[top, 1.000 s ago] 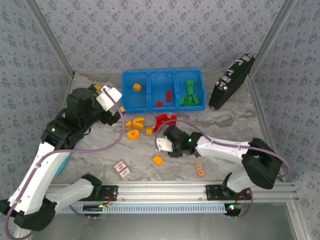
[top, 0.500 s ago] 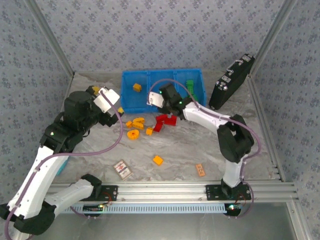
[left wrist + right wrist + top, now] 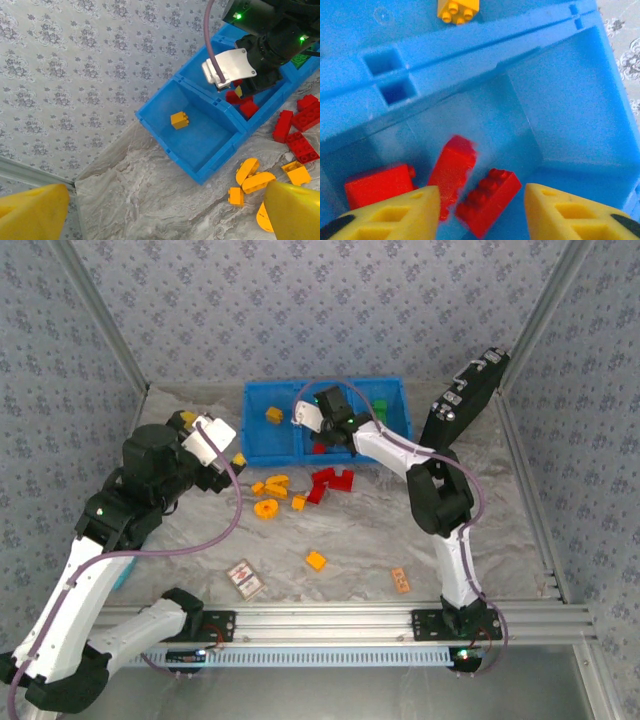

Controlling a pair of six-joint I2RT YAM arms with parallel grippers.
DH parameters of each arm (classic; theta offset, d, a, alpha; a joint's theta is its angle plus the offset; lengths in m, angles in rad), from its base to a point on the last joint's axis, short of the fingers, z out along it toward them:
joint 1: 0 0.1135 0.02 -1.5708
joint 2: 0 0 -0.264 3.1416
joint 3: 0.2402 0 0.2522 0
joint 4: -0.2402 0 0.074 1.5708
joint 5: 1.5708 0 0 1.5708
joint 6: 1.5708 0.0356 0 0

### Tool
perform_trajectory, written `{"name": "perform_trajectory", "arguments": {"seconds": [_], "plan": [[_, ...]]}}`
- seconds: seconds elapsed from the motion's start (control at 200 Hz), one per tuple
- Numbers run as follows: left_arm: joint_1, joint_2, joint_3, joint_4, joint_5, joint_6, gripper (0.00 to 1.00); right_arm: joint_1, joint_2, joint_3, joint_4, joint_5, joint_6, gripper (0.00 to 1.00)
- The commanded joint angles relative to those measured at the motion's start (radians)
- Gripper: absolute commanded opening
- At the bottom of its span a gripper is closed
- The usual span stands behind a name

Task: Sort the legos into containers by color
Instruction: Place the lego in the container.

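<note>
From my station, the left arm (image 3: pixel 70 585) and right arm (image 3: pixel 455 555) look alike: glossy white shells, black joint housings, a purple cable (image 3: pixel 205 25) looping along each, small green lights (image 3: pixel 239 16) near the wrist, and blunt yellow fingers (image 3: pixel 390 217).

The right arm (image 3: pixel 395 452) stretches far forward with the right gripper (image 3: pixel 482 210) pointing down, jaws parted and holding nothing, while the left arm (image 3: pixel 110 510) stands folded, the left gripper (image 3: pixel 165 212) raised and spread wide
</note>
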Motion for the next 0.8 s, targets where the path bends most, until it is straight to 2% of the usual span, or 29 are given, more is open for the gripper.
{"name": "perform_trajectory", "arguments": {"seconds": [0.0,0.155,0.285,0.38,0.455,0.53,0.66,0.795], "plan": [[0.005,-0.006,0.021,-0.006,0.046,-0.011,1.0,-0.002,0.005,0.044,-0.058,-0.035,0.021,0.61],[0.005,-0.011,0.032,-0.019,0.05,-0.012,1.0,0.012,-0.052,-0.007,-0.078,-0.044,0.021,0.62],[0.005,-0.02,0.057,-0.048,0.071,-0.031,1.0,0.045,-0.198,-0.141,-0.084,-0.039,0.054,0.61],[0.006,-0.039,0.072,-0.056,0.097,-0.038,1.0,0.066,-0.347,-0.274,-0.106,-0.076,0.246,0.59],[0.005,-0.048,0.072,-0.056,0.098,-0.029,1.0,0.112,-0.478,-0.42,-0.072,-0.017,0.441,0.6],[0.003,-0.043,0.074,-0.055,0.074,-0.03,1.0,0.182,-0.579,-0.531,-0.074,0.117,0.606,0.69],[-0.001,-0.037,0.072,-0.05,0.1,-0.036,1.0,0.29,-0.651,-0.562,-0.236,0.215,0.795,0.72],[-0.008,-0.027,0.068,-0.041,0.117,-0.037,1.0,0.402,-0.708,-0.627,-0.303,0.289,0.923,0.75]]}}
